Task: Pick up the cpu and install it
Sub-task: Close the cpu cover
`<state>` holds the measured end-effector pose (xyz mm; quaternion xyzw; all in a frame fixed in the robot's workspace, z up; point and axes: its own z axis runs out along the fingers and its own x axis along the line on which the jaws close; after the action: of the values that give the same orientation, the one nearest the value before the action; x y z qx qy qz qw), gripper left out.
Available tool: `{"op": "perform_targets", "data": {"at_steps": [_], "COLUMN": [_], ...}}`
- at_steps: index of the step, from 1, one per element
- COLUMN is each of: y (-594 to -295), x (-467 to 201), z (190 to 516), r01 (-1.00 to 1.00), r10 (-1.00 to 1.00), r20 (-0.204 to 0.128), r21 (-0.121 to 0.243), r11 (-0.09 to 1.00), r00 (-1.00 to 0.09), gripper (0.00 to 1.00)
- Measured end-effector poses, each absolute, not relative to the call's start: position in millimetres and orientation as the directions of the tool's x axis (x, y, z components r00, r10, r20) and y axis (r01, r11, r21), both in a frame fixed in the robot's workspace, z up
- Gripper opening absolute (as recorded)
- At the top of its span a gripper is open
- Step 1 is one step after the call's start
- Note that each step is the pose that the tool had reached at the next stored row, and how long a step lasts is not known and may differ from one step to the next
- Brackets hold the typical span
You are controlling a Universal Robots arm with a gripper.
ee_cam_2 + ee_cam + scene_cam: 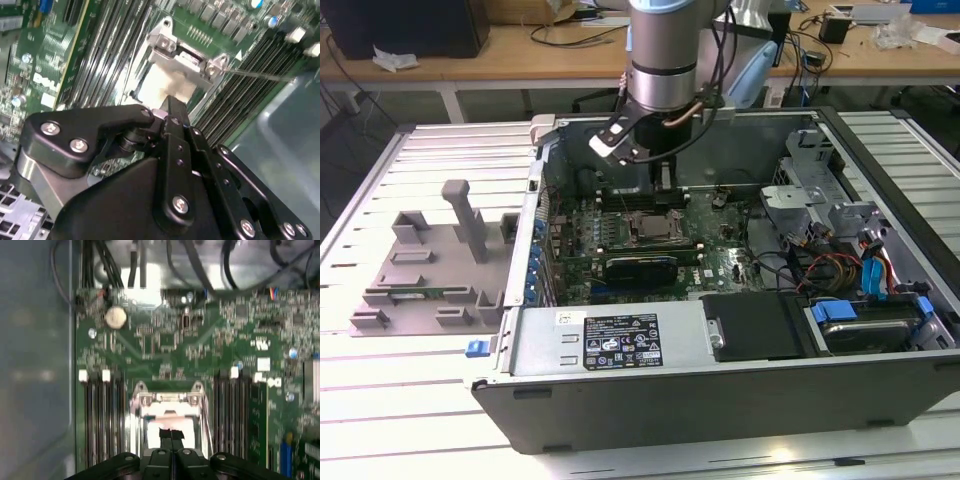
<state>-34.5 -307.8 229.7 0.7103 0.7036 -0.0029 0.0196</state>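
The cpu (655, 228), a flat square chip with a silver-grey top, lies inside the metal-framed socket (656, 214) on the green motherboard in the open computer case. In both wrist views its pale top (165, 419) (160, 82) shows within the socket frame (170, 399) (187, 55). My gripper (664, 182) hangs straight above the socket, a short way over the chip. Its black fingertips (171, 435) (172, 102) are pressed together with nothing between them, and they cover part of the chip's top.
A grey plastic tray (420, 270) lies on the slatted table at the exterior view's left of the case. A long black card (640, 268) sits just in front of the socket. Memory slots (100, 425) flank the socket. Drive cage and cables (840, 250) fill the case's right.
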Motion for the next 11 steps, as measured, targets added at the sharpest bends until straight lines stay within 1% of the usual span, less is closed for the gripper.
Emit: {"op": "perform_targets", "data": {"at_steps": [5, 6, 7, 11], "y": [-308.1, -308.0, -308.0, -308.1], "x": [-36.8, -36.8, -36.9, -45.2], "z": [224.1, 224.0, 223.7, 221.7], "r01": [1.000, 1.000, 1.000, 1.000], "r10": [0.999, 0.999, 0.999, 0.999], "r20": [-0.045, -0.046, -0.046, -0.046], "r21": [0.024, 0.023, 0.008, 0.009], "r11": [-0.008, -0.009, -0.009, -0.009], "r00": [0.010, 0.010, 0.009, 0.009], "gripper": [0.11, 0.11, 0.11, 0.11]}}
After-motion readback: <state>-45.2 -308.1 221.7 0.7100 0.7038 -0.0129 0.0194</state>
